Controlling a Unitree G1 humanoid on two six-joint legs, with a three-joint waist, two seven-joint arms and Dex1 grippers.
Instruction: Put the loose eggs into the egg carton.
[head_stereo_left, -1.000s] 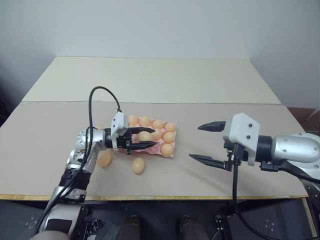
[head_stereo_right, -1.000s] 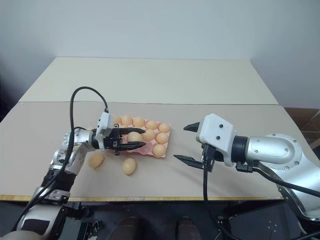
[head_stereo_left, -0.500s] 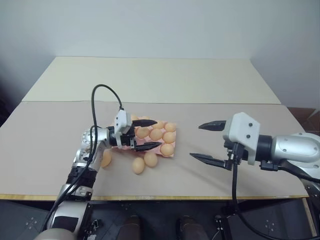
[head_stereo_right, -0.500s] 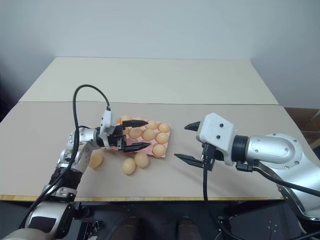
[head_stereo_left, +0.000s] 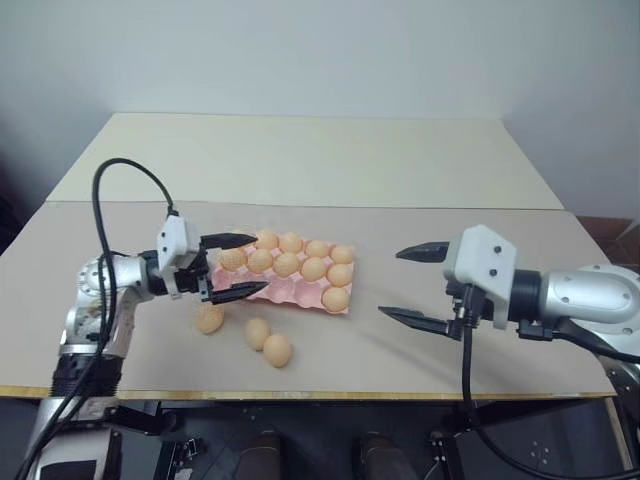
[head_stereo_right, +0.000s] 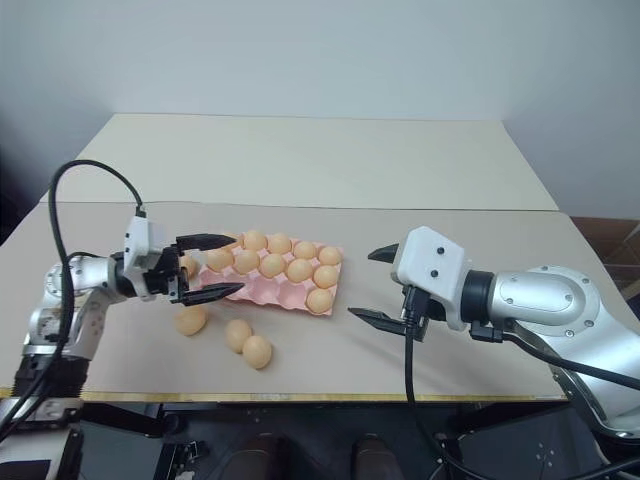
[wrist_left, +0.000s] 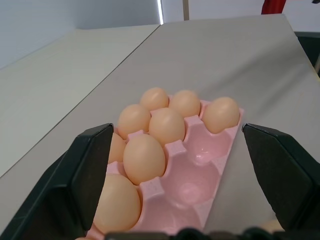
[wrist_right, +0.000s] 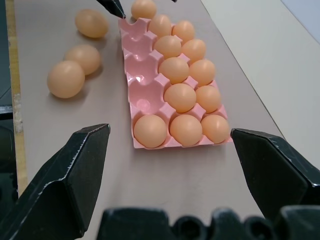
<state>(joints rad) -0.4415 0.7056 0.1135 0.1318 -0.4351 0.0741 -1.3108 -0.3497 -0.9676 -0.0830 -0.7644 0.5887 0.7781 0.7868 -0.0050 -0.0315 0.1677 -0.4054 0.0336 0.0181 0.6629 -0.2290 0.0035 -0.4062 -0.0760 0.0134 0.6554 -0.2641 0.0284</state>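
The pink egg carton (head_stereo_left: 287, 291) lies mid-table with several eggs in its back and middle rows and one at its front right corner; the other front cups (wrist_left: 197, 170) are bare. Three loose eggs lie on the table in front of its left half: one (head_stereo_left: 209, 319) at the left, one (head_stereo_left: 257, 332) in the middle, one (head_stereo_left: 277, 350) nearest me. My left gripper (head_stereo_left: 258, 262) hovers at the carton's left end, open and empty. To the right of the carton, apart from it, my right gripper (head_stereo_left: 390, 283) hangs open and empty. The right wrist view looks over the carton (wrist_right: 137, 75) and loose eggs (wrist_right: 65, 78).
The carton sits on a beige sheet (head_stereo_left: 420, 350) that reaches the table's front edge (head_stereo_left: 330, 395). A second lighter panel (head_stereo_left: 300, 160) lies behind, up to the wall. A black cable (head_stereo_left: 110, 175) loops above my left arm.
My left gripper opened, let go of the egg it held over the carton, and drew back to the left. A third loose egg now shows, and the near eggs have shifted. The right arm stayed still.
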